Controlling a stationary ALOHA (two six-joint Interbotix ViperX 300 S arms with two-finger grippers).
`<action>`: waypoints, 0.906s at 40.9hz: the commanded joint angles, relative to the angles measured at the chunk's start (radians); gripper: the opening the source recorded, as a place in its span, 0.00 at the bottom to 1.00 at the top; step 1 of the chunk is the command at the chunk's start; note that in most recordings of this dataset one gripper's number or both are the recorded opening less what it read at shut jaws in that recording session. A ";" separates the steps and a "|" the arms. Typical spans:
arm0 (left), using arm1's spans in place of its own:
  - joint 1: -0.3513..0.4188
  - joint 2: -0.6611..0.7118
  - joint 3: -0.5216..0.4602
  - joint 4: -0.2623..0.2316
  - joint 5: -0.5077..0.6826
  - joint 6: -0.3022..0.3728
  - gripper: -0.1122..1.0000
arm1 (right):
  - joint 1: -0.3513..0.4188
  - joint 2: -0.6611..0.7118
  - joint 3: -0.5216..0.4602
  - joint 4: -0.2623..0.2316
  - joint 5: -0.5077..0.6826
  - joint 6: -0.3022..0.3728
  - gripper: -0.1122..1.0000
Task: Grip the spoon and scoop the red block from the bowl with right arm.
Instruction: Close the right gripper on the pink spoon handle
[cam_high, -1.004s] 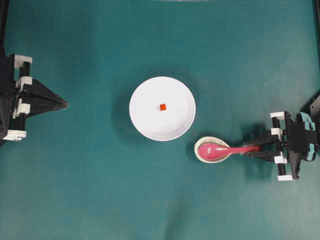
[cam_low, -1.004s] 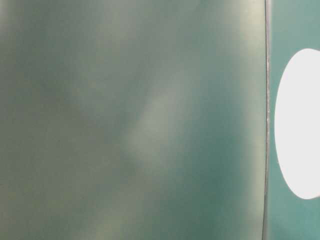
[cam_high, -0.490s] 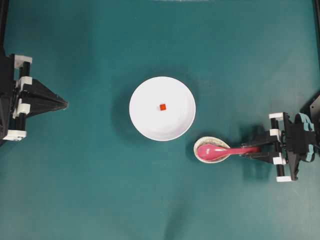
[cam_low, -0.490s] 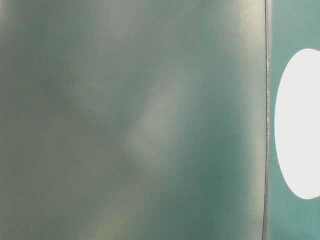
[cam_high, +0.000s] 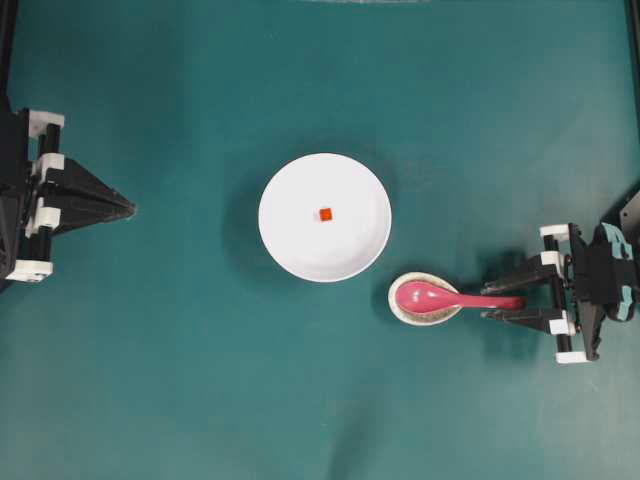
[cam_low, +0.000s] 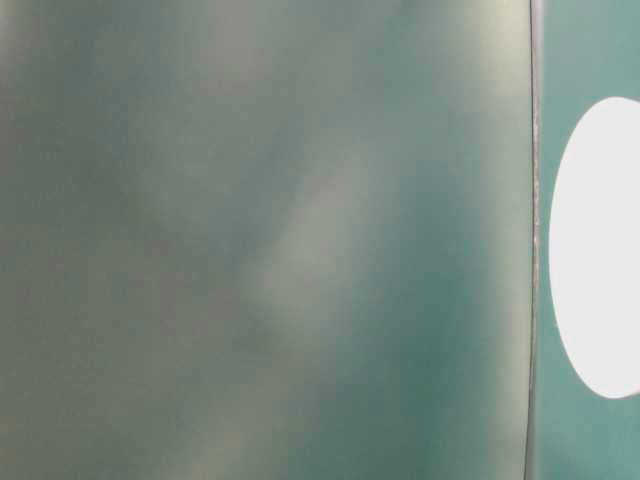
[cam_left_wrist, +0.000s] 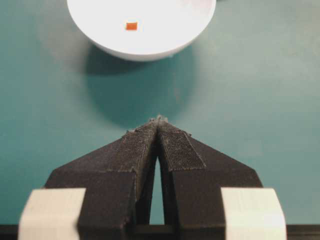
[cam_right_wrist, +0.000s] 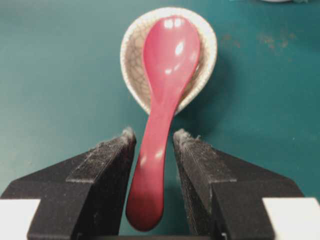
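You will find no legible text, label, brand, number or sign anywhere in these views: none on the spoon (cam_right_wrist: 159, 117), bowl (cam_high: 325, 217), or tabletop (cam_high: 300, 400).

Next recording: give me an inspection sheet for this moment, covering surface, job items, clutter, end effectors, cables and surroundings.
Surface: teal mat, no spills seen.
Job's things: spoon lies with its scoop in the rest dish, handle toward the right arm; red block sits inside the bowl.
Clutter: nothing seen.
End effectors: right end effector open, fingers either side of the spoon handle, gaps showing on both sides; left end effector shut, empty, pointing at the bowl from a distance.
Cables: nothing seen.
Surroundings: table-level view is mostly a blur; only a white oval shows.
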 joint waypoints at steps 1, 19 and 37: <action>0.002 0.005 -0.028 0.002 -0.002 0.002 0.09 | 0.005 -0.017 -0.006 0.002 0.002 0.003 0.50; 0.008 0.005 -0.028 0.000 -0.002 0.002 0.09 | 0.005 -0.015 -0.003 0.014 0.002 0.000 0.50; 0.009 0.006 -0.028 0.002 -0.002 0.002 0.09 | 0.002 -0.015 -0.008 0.038 0.002 -0.008 0.49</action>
